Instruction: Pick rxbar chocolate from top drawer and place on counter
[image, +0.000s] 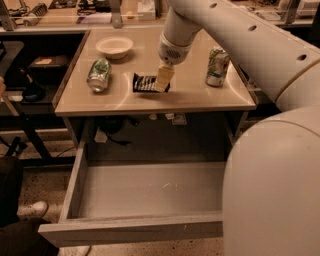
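In the camera view, the counter (200, 98) stands above the top drawer (131, 232), which is pulled well out toward the camera and shows its flat grey floor and low side walls. A small pale fleck (166, 185) lies near the middle of that floor.

The rxbar chocolate (144, 83) is held by the gripper just above the counter, near its middle and a little toward the front edge. The gripper (164, 79) points down from the robot's pale arm (250, 45) and sits at the right end of the bar, holding it. From this angle I cannot tell how far the gripper is open.

To the left of the bar, apart from it, a green-and-white drink can (99, 75) lies on its side. Behind that can stands a shallow pale bowl (114, 46). A second drink can (218, 66) stands upright near the counter's right edge.

A cluttered bench (75, 15) runs behind the counter. At the lower left a person's white shoe (31, 210) rests on the speckled floor.
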